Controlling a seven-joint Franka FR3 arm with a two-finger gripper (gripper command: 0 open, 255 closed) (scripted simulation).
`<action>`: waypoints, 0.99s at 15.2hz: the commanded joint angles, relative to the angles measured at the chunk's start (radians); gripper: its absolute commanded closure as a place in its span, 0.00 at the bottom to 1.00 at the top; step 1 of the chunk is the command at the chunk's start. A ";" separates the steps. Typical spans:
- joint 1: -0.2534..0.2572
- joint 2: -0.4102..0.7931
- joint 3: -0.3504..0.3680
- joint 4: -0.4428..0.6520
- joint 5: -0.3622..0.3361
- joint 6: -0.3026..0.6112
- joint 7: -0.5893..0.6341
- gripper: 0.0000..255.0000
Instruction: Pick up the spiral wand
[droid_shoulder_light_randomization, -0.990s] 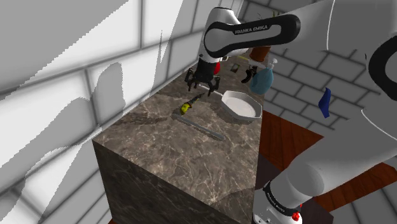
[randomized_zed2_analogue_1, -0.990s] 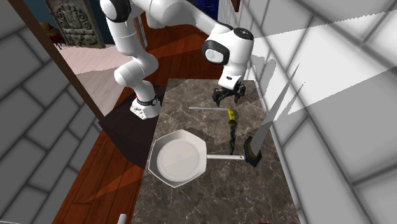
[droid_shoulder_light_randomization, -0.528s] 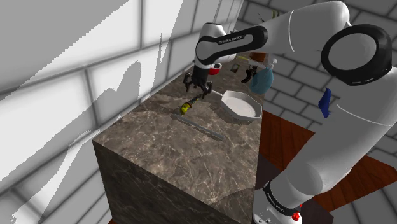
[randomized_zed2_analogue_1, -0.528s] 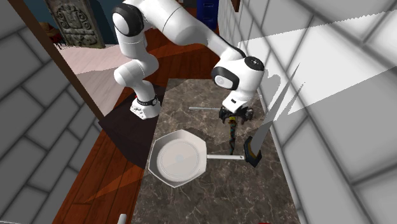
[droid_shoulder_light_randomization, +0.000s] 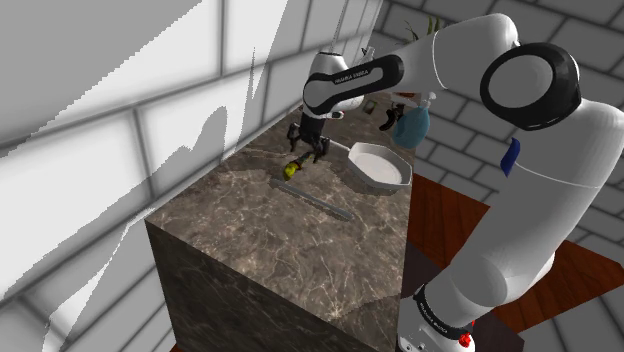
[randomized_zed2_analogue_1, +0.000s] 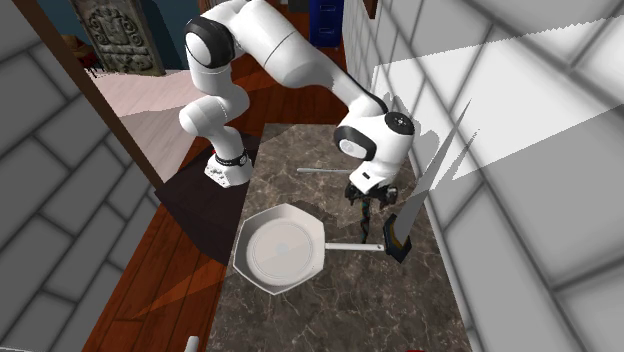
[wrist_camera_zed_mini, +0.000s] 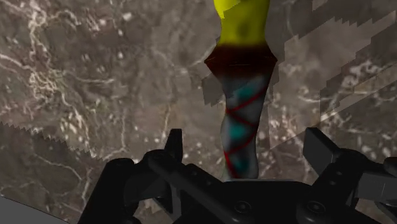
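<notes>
My hand (wrist_camera_zed_mini: 248, 149) is down low over the dark marbled surface (droid_shoulder_light_randomization: 260, 250) with its fingers (wrist_camera_zed_mini: 175, 146) spread wide. The spiral wand (wrist_camera_zed_mini: 242, 121) lies flat between them, and neither finger touches it. Its grey and teal shaft is wound with a red stripe, then comes a dark red collar and a yellow end. In the shoulder view that yellow end pokes out at 7 o'clock from my hand, and a white pan (droid_shoulder_light_randomization: 380, 165) sits at 3 o'clock.
</notes>
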 joint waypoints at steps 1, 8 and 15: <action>0.001 0.009 -0.001 -0.008 -0.003 0.017 0.002 0.00; 0.001 0.008 -0.001 -0.008 -0.002 0.016 0.002 1.00; -0.001 -0.013 0.001 0.005 0.003 -0.017 -0.001 1.00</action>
